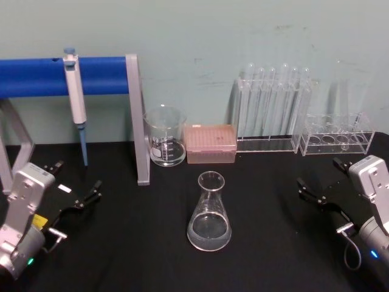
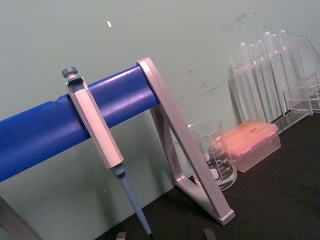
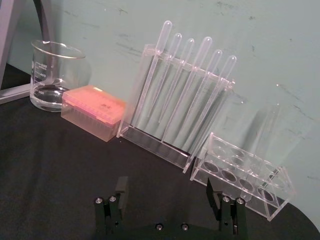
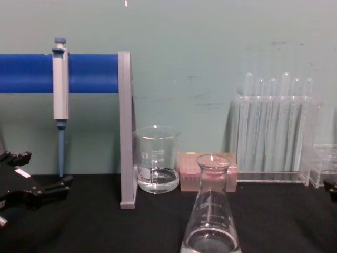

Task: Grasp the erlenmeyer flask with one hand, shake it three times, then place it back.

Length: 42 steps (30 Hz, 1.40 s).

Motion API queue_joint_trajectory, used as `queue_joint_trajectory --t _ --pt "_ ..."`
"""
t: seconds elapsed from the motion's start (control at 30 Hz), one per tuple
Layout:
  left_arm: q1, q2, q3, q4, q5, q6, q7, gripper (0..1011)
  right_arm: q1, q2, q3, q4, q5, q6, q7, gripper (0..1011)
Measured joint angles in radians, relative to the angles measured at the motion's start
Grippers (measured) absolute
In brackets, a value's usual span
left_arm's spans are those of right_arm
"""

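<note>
So, the erlenmeyer flask [image 1: 209, 213] is standing upright on the black table [image 1: 121, 255], out front and roughly in the middle. It has a little clear liquid pooled in its wide base, and nothing is touching it.

The left gripper [image 1: 78, 181] sits high over the table, well off to the flask's left. Its jaws are spread wide with nothing between them. The right gripper [image 1: 319, 175] mirrors it, well off to the flask's right, and its jaws are spread and empty too. In the right wrist view you can see both black fingers [image 3: 120, 189] with a clear gap between them, well above the table.

Behind the flask and a bit to its left is a glass beaker [image 1: 165, 137] with some liquid in the bottom. Straight behind the flask is a pink tip box [image 1: 210, 144], which sits just beside the beaker. Further back and to the flask's right is a clear rack of test tubes [image 1: 270, 109], all upright, and past that there's a smaller clear rack [image 1: 337, 139].

Far behind and left of the flask is a grey stand with a blue bar [image 1: 36, 76]. A pipette [image 1: 75, 97] hangs off the bar with its tip pointing down. The stand's grey leg [image 1: 138, 121] comes down right next to the beaker, on the beaker's left.
</note>
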Motion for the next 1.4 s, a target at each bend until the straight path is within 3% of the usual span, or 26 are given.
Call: queue_joint_trajectory --t 0.8,0.87,1.03,1.17,1.4 --pt "0.000 0.000 0.000 0.000 0.000 0.000 0.000 1001 0.000 0.000 0.000 0.000 0.000 0.000 0.000 1000" --pt "0.000 0.000 0.000 0.000 0.000 0.000 0.000 1001 0.000 -0.004 0.015 0.004 0.007 -0.002 0.004 1000" --pt "0.000 0.000 0.000 0.000 0.000 0.000 0.000 1001 -0.005 -0.018 0.061 0.005 0.077 -0.008 0.047 1000" --pt "0.000 0.000 0.000 0.000 0.000 0.000 0.000 1001 -0.024 -0.022 0.110 -0.017 0.166 0.003 0.107 1000" --pt "0.000 0.000 0.000 0.000 0.000 0.000 0.000 1001 -0.065 -0.012 0.155 -0.074 0.251 0.044 0.177 1000"
